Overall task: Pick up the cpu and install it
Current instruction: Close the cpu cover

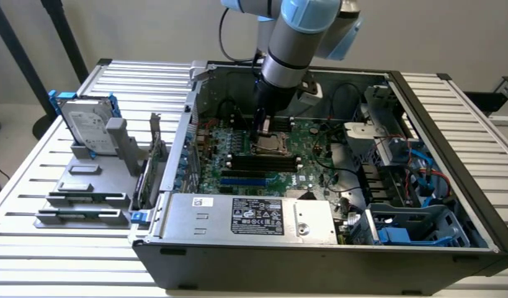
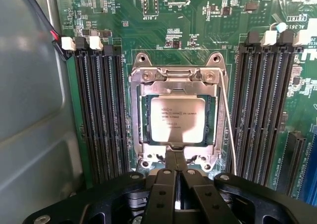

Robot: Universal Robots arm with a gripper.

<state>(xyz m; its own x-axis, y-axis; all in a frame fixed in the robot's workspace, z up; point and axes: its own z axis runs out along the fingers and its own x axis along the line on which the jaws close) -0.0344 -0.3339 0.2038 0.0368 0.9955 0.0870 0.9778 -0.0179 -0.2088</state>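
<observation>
Now, cpu [image 2: 173, 120] in socket [image 2: 148, 76], end effector [image 2: 176, 154] closed

Fine print on cpu [image 2: 173, 119] illegible; power supply label [image 1: 257, 216] likewise

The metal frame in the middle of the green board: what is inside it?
The cpu lies flat inside the metal frame, silvery printed top facing up. Whatever lies beneath it is covered. The gripper, shut, hides part of the frame's edge.

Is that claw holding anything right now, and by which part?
Nothing: the claw is shut empty at the edge of the socket frame; the cpu lies inside that frame.
</observation>
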